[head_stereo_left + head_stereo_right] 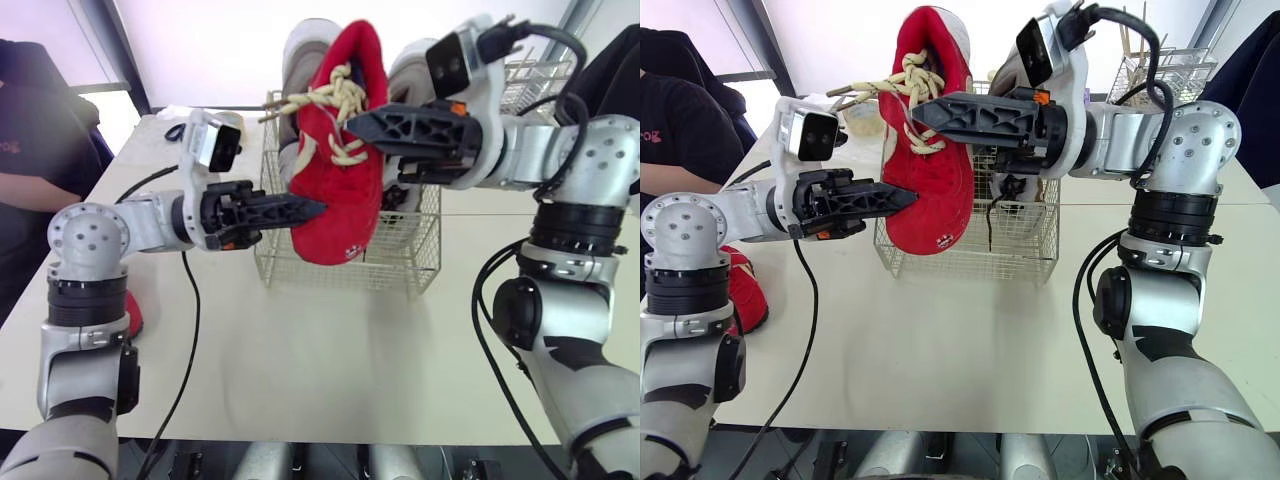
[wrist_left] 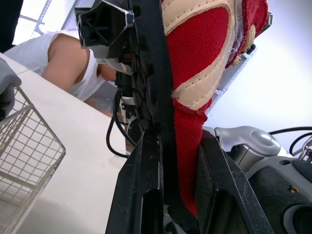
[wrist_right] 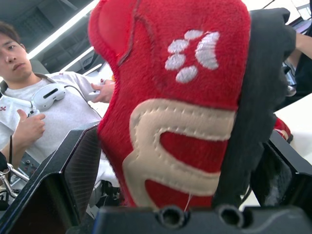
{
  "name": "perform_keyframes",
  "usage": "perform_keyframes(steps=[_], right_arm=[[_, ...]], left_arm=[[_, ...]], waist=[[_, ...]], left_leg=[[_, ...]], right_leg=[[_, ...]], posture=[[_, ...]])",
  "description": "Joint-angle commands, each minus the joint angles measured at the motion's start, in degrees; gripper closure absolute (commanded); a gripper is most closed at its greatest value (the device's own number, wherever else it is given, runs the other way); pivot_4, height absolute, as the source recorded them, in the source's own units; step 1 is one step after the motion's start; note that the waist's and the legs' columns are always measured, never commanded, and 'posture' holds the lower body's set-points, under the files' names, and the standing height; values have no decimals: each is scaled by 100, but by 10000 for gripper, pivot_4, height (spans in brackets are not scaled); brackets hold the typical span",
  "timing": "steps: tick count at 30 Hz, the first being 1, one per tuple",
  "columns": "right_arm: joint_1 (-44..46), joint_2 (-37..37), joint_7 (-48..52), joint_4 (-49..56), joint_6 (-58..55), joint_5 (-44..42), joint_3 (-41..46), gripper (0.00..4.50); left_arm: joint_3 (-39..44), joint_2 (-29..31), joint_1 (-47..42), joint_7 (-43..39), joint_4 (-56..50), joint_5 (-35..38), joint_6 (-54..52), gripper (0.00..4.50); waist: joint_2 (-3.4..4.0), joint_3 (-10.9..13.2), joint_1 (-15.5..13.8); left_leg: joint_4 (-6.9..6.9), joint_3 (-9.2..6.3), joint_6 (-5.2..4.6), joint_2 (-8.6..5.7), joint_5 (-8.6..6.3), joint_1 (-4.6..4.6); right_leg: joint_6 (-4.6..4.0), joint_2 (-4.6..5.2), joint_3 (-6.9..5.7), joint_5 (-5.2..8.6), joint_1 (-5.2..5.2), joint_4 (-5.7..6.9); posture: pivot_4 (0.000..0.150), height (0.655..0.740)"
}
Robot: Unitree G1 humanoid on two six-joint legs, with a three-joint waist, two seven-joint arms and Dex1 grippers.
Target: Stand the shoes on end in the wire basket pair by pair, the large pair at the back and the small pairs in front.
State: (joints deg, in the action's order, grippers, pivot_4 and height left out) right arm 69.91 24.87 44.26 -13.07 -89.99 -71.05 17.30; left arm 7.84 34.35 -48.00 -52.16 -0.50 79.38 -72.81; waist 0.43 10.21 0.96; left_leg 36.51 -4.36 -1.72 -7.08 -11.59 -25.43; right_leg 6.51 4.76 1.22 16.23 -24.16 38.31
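In the head views we see the red shoe (image 1: pixel 340 150) held up before the wire basket (image 1: pixel 400 270) on the surface (image 1: pixel 330 350), hiding much of the grey shoes (image 1: pixel 300 50) at the basket's far side. In the left wrist view, the left end effector (image 2: pixel 178 146) pinches the shoe's edge. In the right wrist view, the right end effector (image 3: pixel 175 97) is closing around the shoe's width, and its fingertips are cut off from us.

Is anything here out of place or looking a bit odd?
Yes. A stray red shoe lies at the left edge of the table, apart from the wire basket. The held red shoe, gripped by the left end effector, has loose laces trailing out.
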Motion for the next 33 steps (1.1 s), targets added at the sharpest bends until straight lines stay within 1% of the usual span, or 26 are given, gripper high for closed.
perform_keyframes(steps=[1,3,4,6,7,8,10,12,14,15,17,19,21,23,25,28,33], right_arm=[[220,-81,-33,173,70,-298,156,11258],[221,-100,-85,186,60,-331,161,21234],[215,-108,-111,202,59,-342,160,24699],[210,-133,-190,200,58,-372,187,33244],[202,-133,-224,218,70,-369,191,36559],[193,-130,-255,239,70,-381,201,37816],[172,-93,-338,325,118,-355,205,37818],[155,-48,-416,405,154,-331,203,37820],[122,48,-490,550,194,-272,184,37820],[93,132,-507,667,232,-192,135,37820],[7,314,-463,926,342,-30,-18,37820],[-174,626,-266,1360,640,310,-361,37820],[-461,1111,159,1855,1332,964,-889,37820],[-765,1460,682,2046,2438,1759,-1305,37820],[-985,1725,1208,1924,3267,2346,-1632,37820],[-1214,1876,1928,1540,4335,2931,-1843,37820],[-1280,1948,2963,674,5439,3430,-1900,37820]], left_arm=[[99,-46,-52,65,-97,40,-10,42396],[103,-85,-35,108,-108,33,-18,42396],[102,-101,-23,128,-117,23,-18,42396],[100,-116,10,181,-141,4,-25,42396],[97,-102,33,204,-159,-31,-22,37431],[100,-94,53,234,-186,-40,-24,32073],[62,24,158,219,-321,-193,2,24267],[70,144,280,196,-518,-296,50,14273],[95,357,530,141,-962,-584,290,4486],[92,511,691,104,-1211,-807,464,329],[103,737,943,42,-1548,-1118,759,329],[238,986,1194,29,-1837,-1417,1064,329],[660,1190,1369,232,-1965,-1452,1221,329],[1018,1375,1537,443,-2037,-1520,1341,329],[1316,1444,1682,697,-2091,-1439,1362,329],[1572,1442,1914,970,-2247,-1346,1389,329],[1728,1362,2208,1355,-2515,-1101,1430,329]], waist=[[0,0,1],[0,0,1],[0,0,1],[0,0,2],[0,0,1],[0,0,1],[0,0,2],[0,0,11],[0,0,20],[0,0,23],[0,0,12],[0,0,-8],[0,0,-19],[-1,0,-17],[-1,0,-15],[-1,0,-15],[-2,1,-19]], left_leg=[[0,0,0,0,0,0],[0,0,0,0,0,0],[0,0,0,0,0,0],[0,0,0,0,0,0],[0,0,0,0,0,0],[0,0,0,0,0,0],[-1,0,0,0,0,0],[-3,0,0,0,0,0],[-9,0,0,0,0,0],[-11,0,1,0,0,0],[-21,2,5,0,3,0],[-30,3,8,1,5,0],[-33,2,8,1,5,0],[-32,2,-14,1,-9,0],[-30,5,-17,1,-10,3],[-31,6,-17,1,-9,4],[-32,6,-11,2,-5,3]], right_leg=[[0,0,0,0,0,0],[0,0,0,0,0,0],[0,0,0,0,0,0],[0,0,0,0,0,0],[0,0,0,0,0,0],[0,0,0,0,0,0],[0,0,0,0,0,0],[0,0,0,0,-2,0],[0,0,1,0,-5,-1],[-1,0,1,0,-9,-1],[-1,1,3,0,-13,-1],[-3,2,3,-1,-15,-7],[-3,2,2,-1,-15,-12],[-3,1,2,-1,-19,-16],[-3,1,2,-1,-18,-18],[-3,1,2,-1,-15,-18],[-3,1,2,-2,-10,-17]], posture=[[1500,7400],[1500,7400],[1500,7400],[1500,7400],[1500,7400],[1500,7400],[1500,7400],[1500,7400],[1500,7400],[1500,7400],[1500,7400],[1500,7400],[1500,7400],[1500,7400],[1500,7400],[1500,7400],[1500,7400]])
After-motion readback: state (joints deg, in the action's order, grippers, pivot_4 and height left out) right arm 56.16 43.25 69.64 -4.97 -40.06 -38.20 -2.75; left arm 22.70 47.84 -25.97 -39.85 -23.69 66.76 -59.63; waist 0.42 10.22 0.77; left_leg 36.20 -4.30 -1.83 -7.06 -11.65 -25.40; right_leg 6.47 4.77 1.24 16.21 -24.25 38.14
